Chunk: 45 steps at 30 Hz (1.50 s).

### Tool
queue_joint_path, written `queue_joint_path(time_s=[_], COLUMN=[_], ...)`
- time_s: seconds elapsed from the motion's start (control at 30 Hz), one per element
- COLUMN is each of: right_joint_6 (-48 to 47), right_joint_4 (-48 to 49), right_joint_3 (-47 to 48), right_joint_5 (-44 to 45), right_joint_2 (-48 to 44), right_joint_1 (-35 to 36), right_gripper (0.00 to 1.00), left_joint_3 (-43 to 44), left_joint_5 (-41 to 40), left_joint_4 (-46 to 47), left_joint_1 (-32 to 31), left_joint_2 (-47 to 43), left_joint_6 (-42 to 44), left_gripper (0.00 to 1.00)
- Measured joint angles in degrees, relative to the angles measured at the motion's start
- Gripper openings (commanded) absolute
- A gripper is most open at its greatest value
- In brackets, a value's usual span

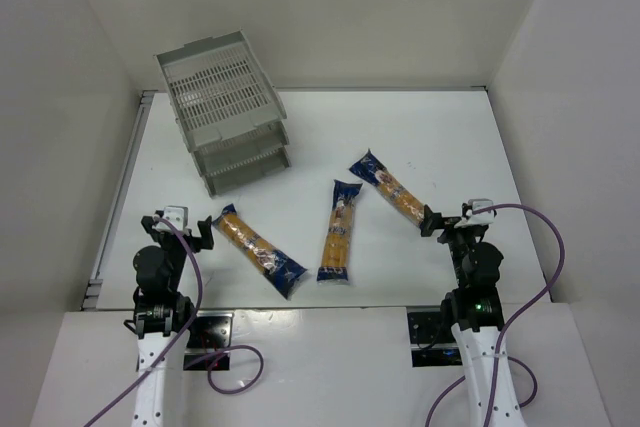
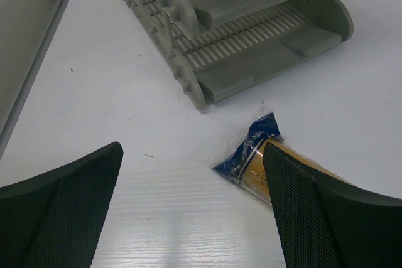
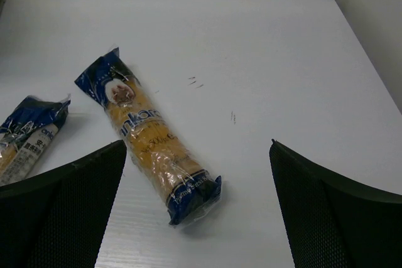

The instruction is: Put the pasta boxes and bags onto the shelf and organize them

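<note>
Top external shows our left gripper (image 1: 203,230) and right gripper (image 1: 432,221) spread wide, empty; we should straddle the nearest pasta bag (image 1: 393,188) mid-length

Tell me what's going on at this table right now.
Nothing is shelved yet. The left bag, middle bag and right bag all lie flat on the white table, in front of the grey shelf at the far left. The left pincer hangs open beside the left bag, the right pincer open beside the right bag. Neither holds anything.
</note>
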Motion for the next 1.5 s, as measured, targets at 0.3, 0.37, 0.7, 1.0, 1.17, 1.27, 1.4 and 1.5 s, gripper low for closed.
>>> queue_joint_path(time_s=[0.3,0.37,0.7,1.0,1.17,1.27,1.4,1.5], right_joint_6=[-0.7,-5.5,-72.1,-79.9,-71.5,-58.1,-43.4,-34.3], right_joint_4=[0.0,0.1,-10.3,-11.3,-12.5,-15.5,-15.5,-19.5], right_joint_3=[0.0,0.0,5.0,6.7,16.4,41.0,56.4,59.4], right_joint_5=[-0.7,-6.4,-22.8,-6.8,-1.0,1.0,1.4,-1.9], right_joint_2=[0.0,0.0,-0.2,1.0,24.7,55.2,69.5,73.7], right_joint_1=[0.0,-0.1,-0.1,-0.1,-0.1,0.1,4.1,8.7], right_gripper=[1.00,1.00,1.00,1.00,1.00,1.00,1.00,1.00], left_joint_3=[0.0,0.0,3.5,13.4,23.3,38.5,53.6,54.8], left_joint_5=[1.8,8.2,23.3,12.1,-0.4,-13.4,-16.6,-12.9], left_joint_4=[-0.1,-0.7,-17.4,-14.6,-14.6,-14.5,-21.5,-26.4], left_joint_1=[0.1,0.2,0.1,0.1,0.1,0.3,0.8,1.8], left_joint_2=[0.0,0.0,-0.1,0.0,11.6,35.0,52.5,53.0], left_joint_6=[0.8,7.0,94.1,94.9,83.2,66.1,42.2,26.4], left_gripper=[0.99,0.99,0.99,0.99,0.99,0.99,0.99,0.99])
